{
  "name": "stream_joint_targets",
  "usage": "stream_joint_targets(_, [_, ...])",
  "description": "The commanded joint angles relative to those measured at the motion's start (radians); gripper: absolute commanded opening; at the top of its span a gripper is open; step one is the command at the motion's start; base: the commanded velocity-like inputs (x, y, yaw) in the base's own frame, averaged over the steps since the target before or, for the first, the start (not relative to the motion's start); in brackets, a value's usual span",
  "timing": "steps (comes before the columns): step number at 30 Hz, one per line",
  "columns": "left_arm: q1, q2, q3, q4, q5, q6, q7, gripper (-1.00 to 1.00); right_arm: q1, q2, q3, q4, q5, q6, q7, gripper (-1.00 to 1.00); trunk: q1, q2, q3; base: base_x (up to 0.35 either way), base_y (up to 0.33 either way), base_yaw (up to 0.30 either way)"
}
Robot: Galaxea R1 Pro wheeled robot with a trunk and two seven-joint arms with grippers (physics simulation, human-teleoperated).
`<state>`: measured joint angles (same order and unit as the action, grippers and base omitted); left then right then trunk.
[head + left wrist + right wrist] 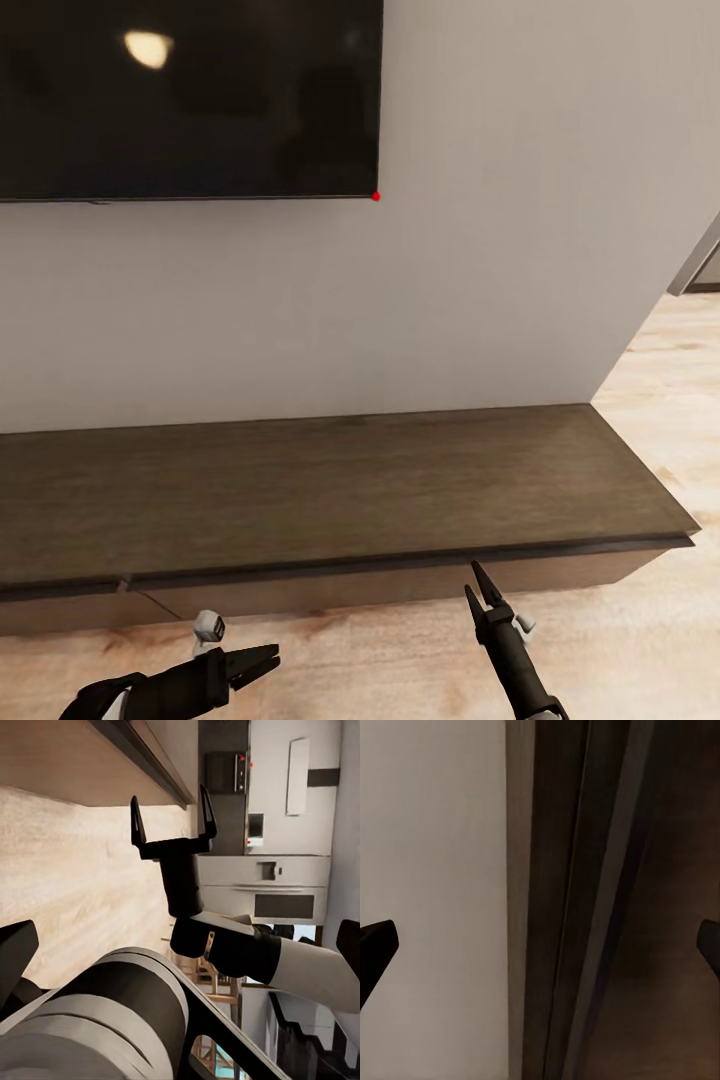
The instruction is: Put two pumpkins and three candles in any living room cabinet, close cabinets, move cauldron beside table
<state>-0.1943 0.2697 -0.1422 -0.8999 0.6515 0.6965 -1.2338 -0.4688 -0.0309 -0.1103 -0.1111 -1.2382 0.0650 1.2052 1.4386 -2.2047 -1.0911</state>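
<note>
The long dark-brown cabinet (330,490) runs along the wall below a television, and its drawer fronts sit flush and closed. My right gripper (480,590) is open just in front of the right drawer front, fingers pointing up at its top edge. The left wrist view shows it with fingers (137,821) spread and nothing between them, beside the cabinet (67,757). In the right wrist view the right gripper (540,945) faces the cabinet edge (615,900). My left gripper (255,665) hovers open low over the floor, pointing right. The pumpkins, candles, cauldron and table are out of view.
A black television (190,100) hangs on the pale wall above the cabinet. Light wood floor (660,420) opens past the cabinet's right end, where the wall turns a corner. Grey kitchen appliances (262,881) show far off in the left wrist view.
</note>
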Motion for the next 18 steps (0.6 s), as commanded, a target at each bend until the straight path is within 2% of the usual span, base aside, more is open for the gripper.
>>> stream_joint_targets(1, [-0.001, 0.001, -0.003, 0.000, 0.008, 0.009, 0.000, 1.00, -0.001, 0.000, -0.008, 0.001, 0.005, 0.007, 0.004, 1.00, 0.000, 0.000, -0.001, 0.006, 0.002, 0.000])
stream_joint_targets(4, [-0.001, 0.000, -0.003, 0.001, 0.007, 0.009, 0.000, 1.00, 0.000, 0.000, -0.008, 0.001, 0.005, 0.007, 0.004, 1.00, 0.000, 0.000, -0.001, 0.003, 0.001, 0.000])
stream_joint_targets(9, [-0.001, -0.001, -0.003, 0.001, 0.007, 0.009, 0.000, 1.00, 0.000, 0.002, -0.008, 0.001, 0.005, 0.005, 0.001, 1.00, 0.019, -0.035, -0.016, 0.000, 0.000, 0.000])
stream_joint_targets(18, [-0.001, 0.002, -0.003, -0.001, 0.009, 0.009, -0.001, 1.00, 0.000, 0.000, -0.009, -0.003, 0.004, -0.006, -0.014, 1.00, 0.019, -0.035, -0.016, 0.000, 0.000, 0.000])
